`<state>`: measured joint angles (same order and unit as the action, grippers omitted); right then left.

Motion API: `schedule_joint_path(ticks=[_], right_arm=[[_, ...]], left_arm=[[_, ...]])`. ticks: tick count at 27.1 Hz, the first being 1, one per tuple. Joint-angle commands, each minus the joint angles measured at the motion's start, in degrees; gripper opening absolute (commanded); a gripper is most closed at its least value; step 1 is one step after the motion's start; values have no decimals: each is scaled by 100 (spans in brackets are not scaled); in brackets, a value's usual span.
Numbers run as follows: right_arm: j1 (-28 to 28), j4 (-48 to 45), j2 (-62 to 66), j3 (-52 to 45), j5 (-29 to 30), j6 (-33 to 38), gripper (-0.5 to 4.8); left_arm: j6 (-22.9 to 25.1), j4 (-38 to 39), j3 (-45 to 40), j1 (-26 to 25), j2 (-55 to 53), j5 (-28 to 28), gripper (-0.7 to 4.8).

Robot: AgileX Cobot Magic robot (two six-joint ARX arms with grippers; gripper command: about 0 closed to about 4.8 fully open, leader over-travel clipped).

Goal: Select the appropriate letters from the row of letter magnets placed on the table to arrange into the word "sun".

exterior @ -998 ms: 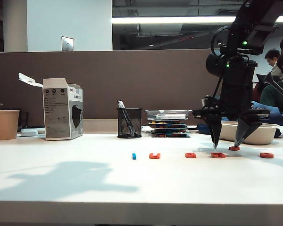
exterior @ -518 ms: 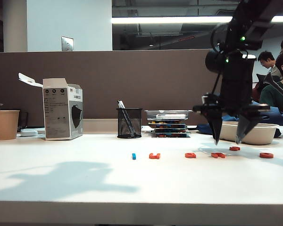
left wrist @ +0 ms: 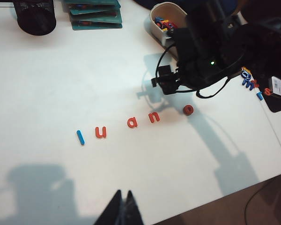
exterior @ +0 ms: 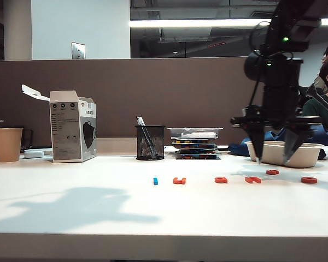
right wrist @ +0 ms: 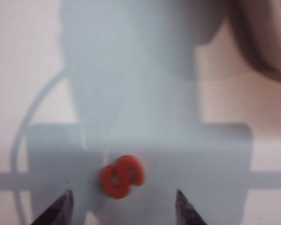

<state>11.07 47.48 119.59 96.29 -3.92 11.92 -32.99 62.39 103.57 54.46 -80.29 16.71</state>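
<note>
Letter s [right wrist: 122, 176] on table [right wrist: 18, 70], below open right hand [right wrist: 122, 206] fingertips.

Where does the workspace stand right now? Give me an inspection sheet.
Surface: white table, bare in front.
Job's things: blue piece, then orange-red u, a, n, o in a row; s lies behind the row, flat.
Clutter: paper cup, carton, pen cup, stacked trays, bowl holding spare letters.
Grippers: right gripper open, above the s, holding nothing; left gripper shut, empty, high over the table's front.
Cables: black leads on the right arm, off the table.
Surroundings: partition wall; people seated behind.
</note>
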Motion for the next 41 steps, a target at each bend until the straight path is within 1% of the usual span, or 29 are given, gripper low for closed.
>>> schedule_joint_path(ticks=[1, 4, 8, 11, 14, 19, 21, 30, 33, 41], right_arm=[[-129, 26, -33, 26, 164, 205, 272], [-155, -4, -4, 26, 415, 197, 271], [-103, -101, 85, 26, 428, 164, 270], [-101, -85, 133, 26, 428, 166, 270], [-101, -74, 166, 26, 437, 181, 270], [-101, -199, 192, 26, 901, 203, 269], [-101, -234, 223, 26, 922, 203, 260], [-103, -492, 332, 26, 922, 199, 260], [-103, -581, 334, 26, 1032, 199, 259], [-103, -496, 334, 26, 1060, 155, 251]], left_arm=[[22, -33, 15, 4, 15, 0, -5], [22, -33, 15, 4, 15, 0, -5], [35, -37, 15, 2, 15, 17, -5], [267, -42, 15, 2, 15, 13, -5], [302, -37, 15, 2, 15, 15, -5], [302, -42, 15, 2, 15, 15, -5], [302, -44, 15, 2, 15, 20, -5], [302, -79, 15, 2, 15, 17, -5], [304, -79, 15, 2, 15, 20, -5], [302, -79, 15, 2, 15, 20, -5]])
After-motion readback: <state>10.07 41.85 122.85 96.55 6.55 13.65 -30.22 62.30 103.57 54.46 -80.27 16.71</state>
